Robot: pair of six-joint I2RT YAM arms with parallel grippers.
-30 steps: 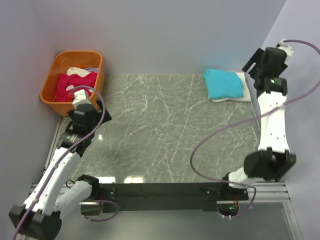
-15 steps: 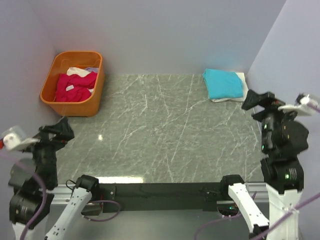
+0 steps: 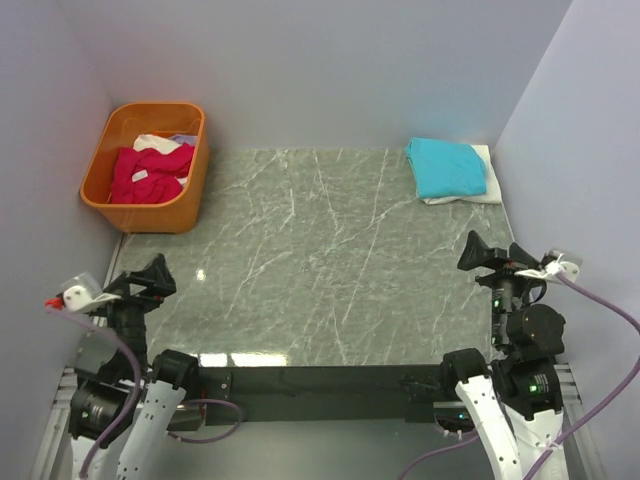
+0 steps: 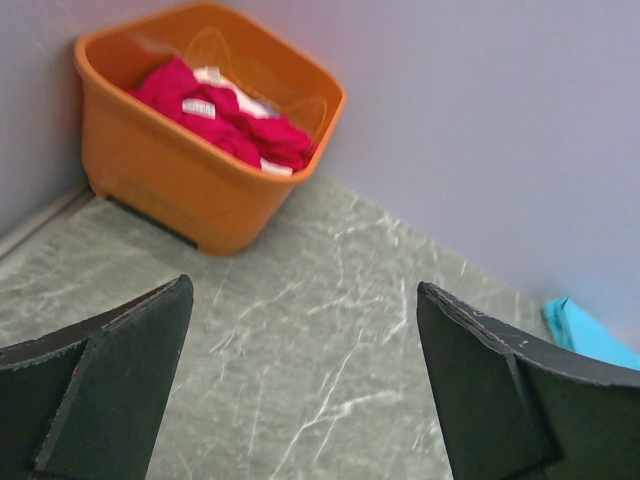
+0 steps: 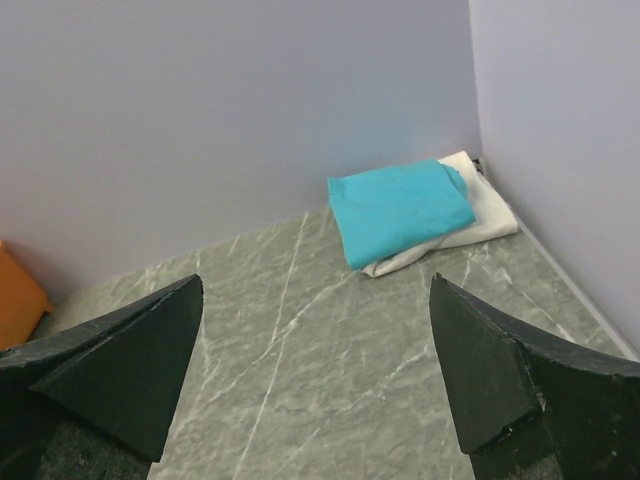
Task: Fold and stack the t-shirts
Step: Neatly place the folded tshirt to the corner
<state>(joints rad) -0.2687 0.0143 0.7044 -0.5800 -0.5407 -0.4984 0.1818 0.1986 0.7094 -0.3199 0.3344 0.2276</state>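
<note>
Closing in the scene on three sides, plain lilac walls [image 3: 330, 70] are standing around a grey marbled tabletop [image 3: 330, 260] that is carrying everything. An orange basket [image 3: 145, 212] is sitting in the far left corner, holding crumpled pink shirts [image 3: 150, 172] with a bit of white cloth [image 3: 152, 143] behind them. A folded teal shirt [image 3: 447, 166] is lying in the far right corner on top of a folded white shirt [image 3: 487, 192], whose edge is peeking out along the right and near sides. The left hand [image 3: 140, 283] is hovering over the near left edge, fingers spread wide, gripping nothing, facing the basket. The right hand [image 3: 497, 255] is hovering over the near right edge, spread just as wide and holding nothing, facing the stacked pair and well apart from it. A purple cable [image 3: 598, 298] is trailing from the right wrist.
</note>
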